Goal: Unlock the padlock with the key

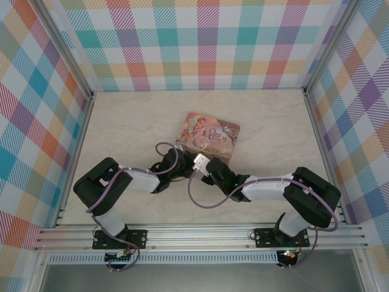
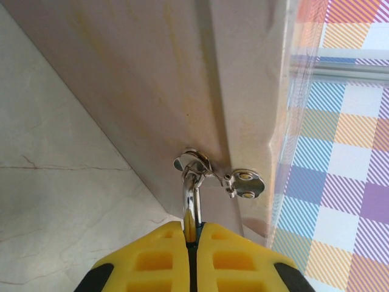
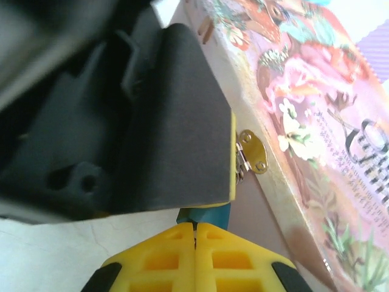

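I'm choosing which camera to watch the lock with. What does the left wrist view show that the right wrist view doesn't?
Left wrist only: the padlock's silvery metal shackle hooked through the clasp loop and pinched in the shut jaws of the left gripper. Right wrist only: the pink illustrated tin lid, a blue-green piece at the tips of the shut right gripper, and the left gripper's black outer side. Both: the tin's silvery clasp plate, its beige side wall, pale marble-look table.
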Controlling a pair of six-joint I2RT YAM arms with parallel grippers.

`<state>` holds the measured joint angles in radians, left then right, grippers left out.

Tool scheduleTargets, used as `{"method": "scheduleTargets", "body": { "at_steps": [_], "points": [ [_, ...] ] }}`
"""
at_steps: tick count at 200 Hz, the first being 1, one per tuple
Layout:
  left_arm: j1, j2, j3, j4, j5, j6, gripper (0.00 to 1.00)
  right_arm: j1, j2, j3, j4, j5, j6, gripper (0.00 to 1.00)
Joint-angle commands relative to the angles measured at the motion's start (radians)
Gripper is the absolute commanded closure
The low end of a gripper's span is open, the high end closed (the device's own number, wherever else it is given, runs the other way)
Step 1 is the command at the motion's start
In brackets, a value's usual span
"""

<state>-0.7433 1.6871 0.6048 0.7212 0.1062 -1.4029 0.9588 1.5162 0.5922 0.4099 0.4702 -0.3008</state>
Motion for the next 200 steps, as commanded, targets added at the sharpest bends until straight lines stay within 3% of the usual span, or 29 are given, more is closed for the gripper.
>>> {"method": "scheduleTargets", "body": {
  "at_steps": [1,47,97,158,177,200],
  "points": [
    [-0.008,-0.010,0.020,0.040,0.025,-0.004,1.00,-0.033,-0.050,0.009,-0.046,-0.128,0.246,1.00],
    [-0.008,-0.017,0.015,0.036,0.021,0.004,1.00,-0.070,-0.070,-0.020,-0.028,-0.258,0.392,1.00],
    [-0.011,-0.044,0.004,-0.045,-0.001,0.068,1.00,-0.135,-0.229,-0.074,-0.118,-0.419,0.445,0.62],
    [-0.040,0.006,-0.023,-0.035,0.004,0.117,1.00,-0.306,-0.501,-0.082,-0.387,-0.529,0.588,0.42],
    [-0.041,0.033,-0.025,-0.023,0.008,0.122,0.89,-0.348,-0.503,-0.061,-0.442,-0.559,0.634,0.37],
    [-0.042,0.043,-0.026,-0.014,0.013,0.125,0.67,-0.377,-0.477,-0.041,-0.477,-0.580,0.670,0.29]
  ]
}}
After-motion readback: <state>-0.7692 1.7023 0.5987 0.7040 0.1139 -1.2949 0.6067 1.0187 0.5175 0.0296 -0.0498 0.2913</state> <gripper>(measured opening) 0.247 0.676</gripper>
